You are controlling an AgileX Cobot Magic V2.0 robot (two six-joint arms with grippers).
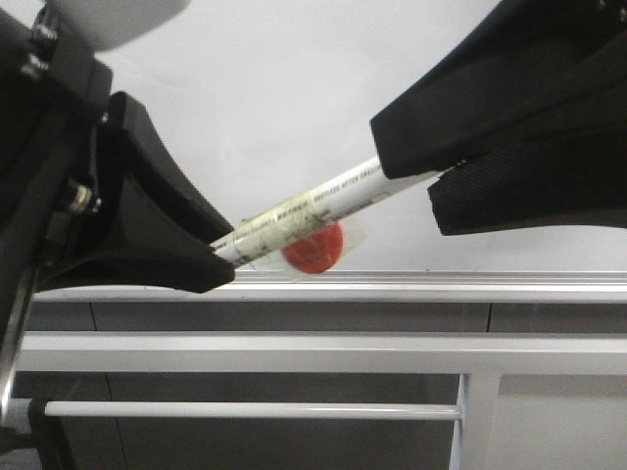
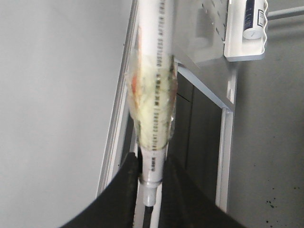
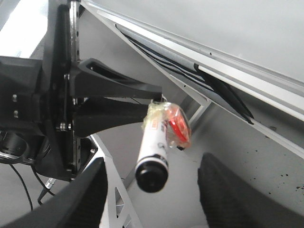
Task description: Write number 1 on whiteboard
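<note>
Left fingers [image 2: 130, 190] clamped on marker [image 2: 154, 109]; right fingers [image 3: 223, 194] spread around it.

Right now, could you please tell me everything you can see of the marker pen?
The marker pen is a white plastic tube with grey printed lettering. Clear, yellowish tape wraps its middle and binds a round red piece to its side. Its far end is a black cap or plug. It lies slanted in front of the whiteboard, above the silver rail. The left pincer is shut on its narrow clear end; the right pincer flanks the black end, apparently open.
</note>
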